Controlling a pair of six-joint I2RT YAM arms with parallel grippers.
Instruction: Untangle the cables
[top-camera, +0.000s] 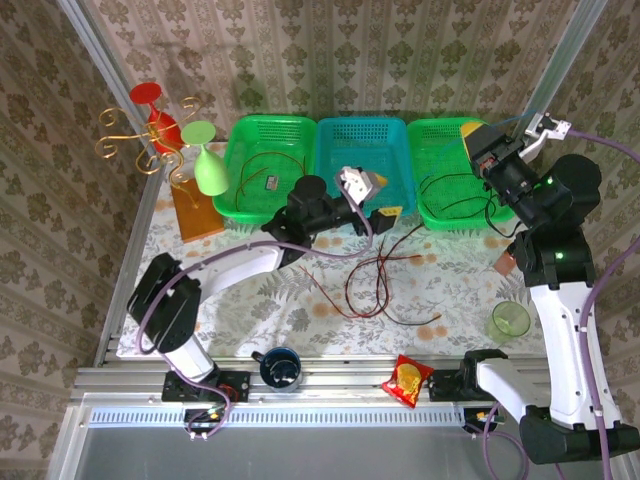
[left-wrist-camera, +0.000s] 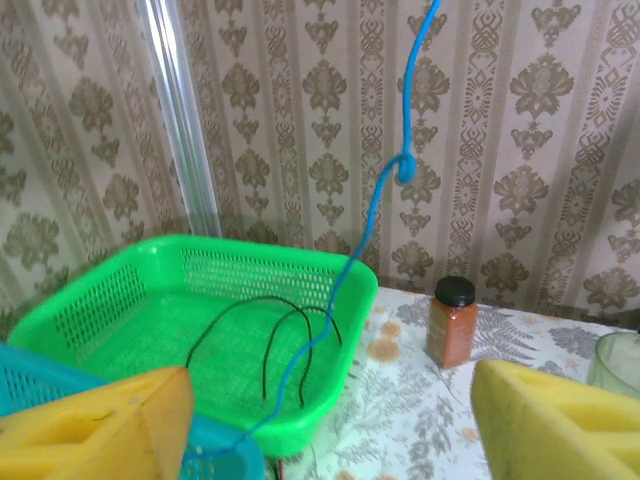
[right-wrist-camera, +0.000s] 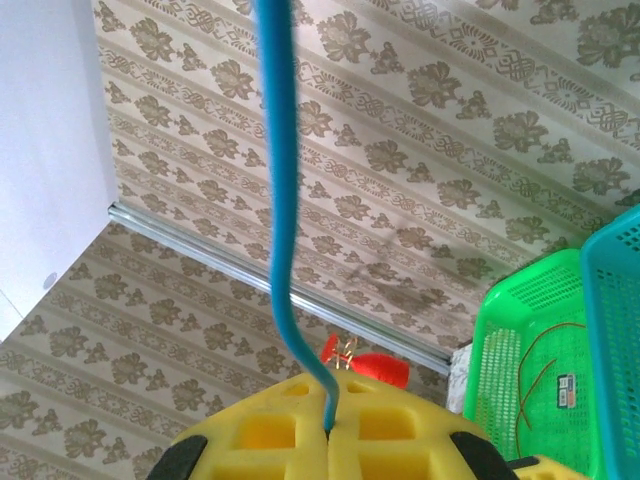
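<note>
Over right green basket (top-camera: 436, 123), right gripper (right-wrist-camera: 330, 428) clamped on blue cable (right-wrist-camera: 276, 200); left gripper (left-wrist-camera: 330, 425) spread wide, gripping nothing.

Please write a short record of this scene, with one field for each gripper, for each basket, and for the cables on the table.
left gripper: open, holds nothing, above the blue basket
right gripper: shut on the blue cable, raised high
blue cable: hangs from the right gripper down toward the blue basket
left green basket: a red cable inside
right green basket: black cables inside
table: loose cables, red and dark, crossing each other in front of the baskets
</note>
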